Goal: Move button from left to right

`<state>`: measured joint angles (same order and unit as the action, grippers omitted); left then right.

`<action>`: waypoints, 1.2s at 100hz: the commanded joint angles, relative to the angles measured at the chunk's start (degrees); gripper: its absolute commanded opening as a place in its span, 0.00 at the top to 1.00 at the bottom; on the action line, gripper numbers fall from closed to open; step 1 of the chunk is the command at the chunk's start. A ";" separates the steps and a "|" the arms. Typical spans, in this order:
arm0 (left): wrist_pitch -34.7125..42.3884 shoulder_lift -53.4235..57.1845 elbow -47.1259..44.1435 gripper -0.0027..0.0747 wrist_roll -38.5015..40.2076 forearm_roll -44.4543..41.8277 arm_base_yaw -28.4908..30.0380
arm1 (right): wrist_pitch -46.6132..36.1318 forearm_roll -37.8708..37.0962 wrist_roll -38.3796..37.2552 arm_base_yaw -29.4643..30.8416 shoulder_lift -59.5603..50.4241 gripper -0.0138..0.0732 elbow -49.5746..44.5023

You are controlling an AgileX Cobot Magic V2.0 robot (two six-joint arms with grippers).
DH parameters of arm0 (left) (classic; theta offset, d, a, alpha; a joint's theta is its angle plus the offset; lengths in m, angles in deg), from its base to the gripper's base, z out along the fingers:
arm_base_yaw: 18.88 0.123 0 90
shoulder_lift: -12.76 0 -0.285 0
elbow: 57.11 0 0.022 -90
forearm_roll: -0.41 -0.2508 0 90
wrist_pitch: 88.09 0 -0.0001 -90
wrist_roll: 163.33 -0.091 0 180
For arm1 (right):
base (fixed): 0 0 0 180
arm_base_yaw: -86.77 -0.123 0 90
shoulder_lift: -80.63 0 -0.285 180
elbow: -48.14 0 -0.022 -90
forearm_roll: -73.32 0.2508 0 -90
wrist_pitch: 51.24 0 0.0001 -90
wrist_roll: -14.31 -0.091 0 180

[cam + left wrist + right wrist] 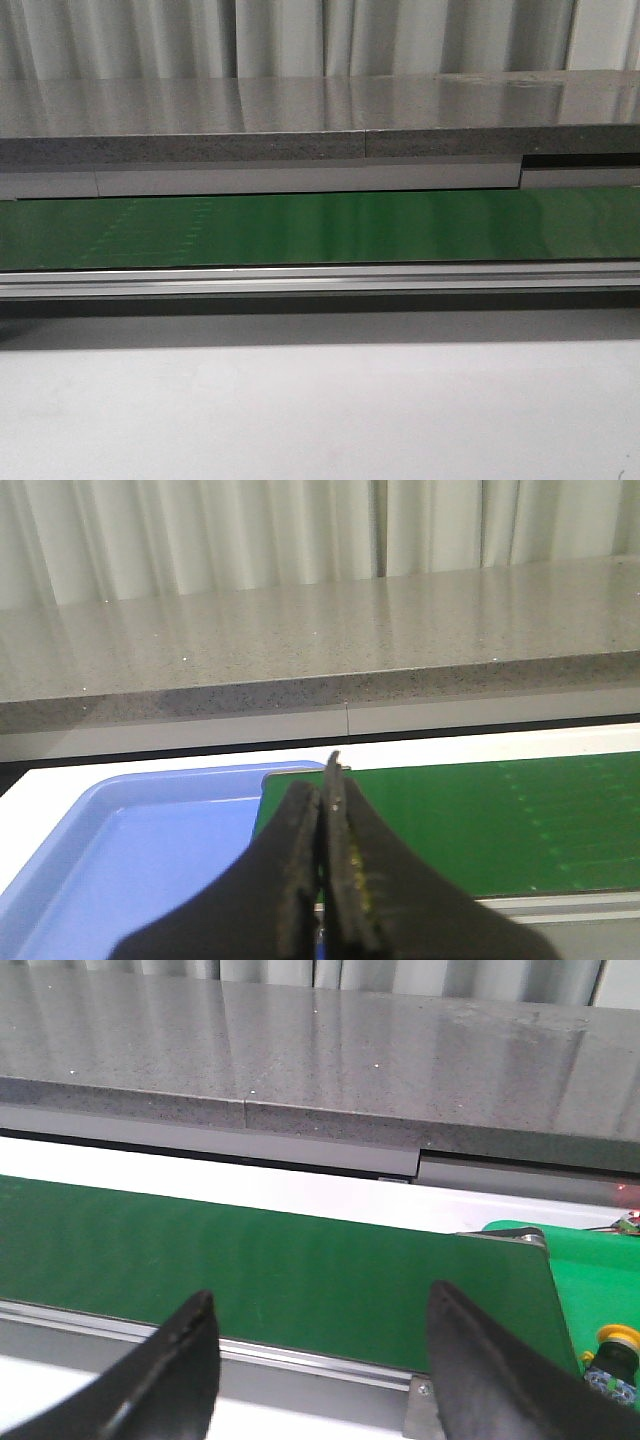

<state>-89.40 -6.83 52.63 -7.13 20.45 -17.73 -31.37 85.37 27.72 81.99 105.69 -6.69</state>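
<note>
My left gripper (325,785) is shut, its black fingers pressed together with nothing between them. It hangs over the seam between a blue tray (130,850) and the green conveyor belt (500,820). My right gripper (322,1300) is open and empty above the near rail of the belt (250,1260). By the right finger, a small round yellow head (618,1338) on a green surface looks like the button; its dark body is in plain view beside the finger. Neither gripper shows in the front view, where the belt (320,225) lies bare.
A grey stone counter (300,120) runs behind the belt, with pale curtains beyond. A metal rail (320,280) borders the belt's near side, and a white tabletop (320,410) lies in front. What shows of the blue tray has nothing in it.
</note>
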 commanded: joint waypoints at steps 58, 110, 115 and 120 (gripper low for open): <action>4.41 -0.67 1.62 0.99 0.07 0.59 -0.43 | -4.66 0.57 0.55 -0.12 0.31 0.92 1.53; 4.41 -0.67 1.62 0.99 0.07 0.59 -0.43 | -4.72 0.57 0.55 -0.12 0.31 0.92 1.53; 4.41 -0.67 1.62 0.99 0.07 0.59 -0.43 | -4.56 0.57 0.55 -0.12 0.31 0.92 1.53; 4.41 -0.67 1.62 0.99 0.07 0.59 -0.43 | -4.61 0.57 0.50 -0.12 0.31 0.92 1.53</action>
<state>-89.40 -6.83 52.63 -7.13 20.45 -17.73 -31.37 85.37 27.72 81.99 105.69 -6.69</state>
